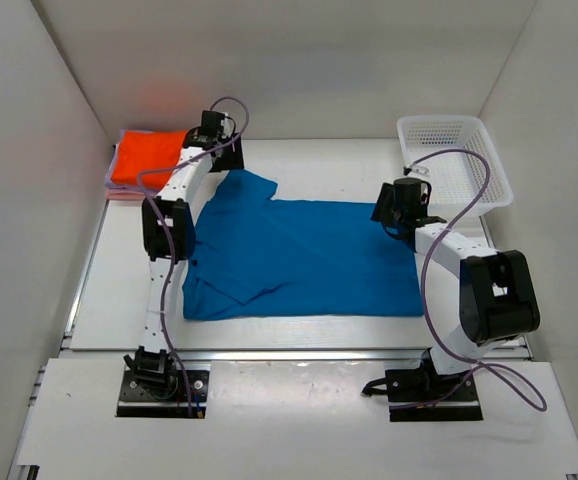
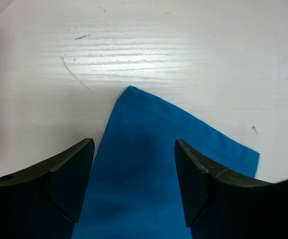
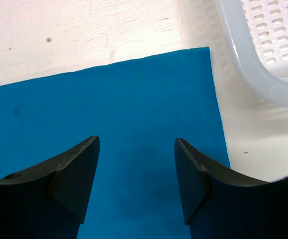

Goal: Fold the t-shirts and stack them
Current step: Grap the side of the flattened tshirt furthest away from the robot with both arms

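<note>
A bright blue t-shirt (image 1: 299, 255) lies spread flat on the white table, one sleeve pointing to the back left. My left gripper (image 1: 219, 160) hovers open over that sleeve's tip (image 2: 134, 149), holding nothing. My right gripper (image 1: 394, 215) hovers open over the shirt's back right corner (image 3: 149, 124), holding nothing. A folded vivid orange t-shirt (image 1: 149, 155) lies on a pale pink one (image 1: 119, 193) at the back left.
A white plastic mesh basket (image 1: 454, 160) stands at the back right, its rim (image 3: 243, 64) close to the shirt's corner. White walls close in the table on the left, back and right.
</note>
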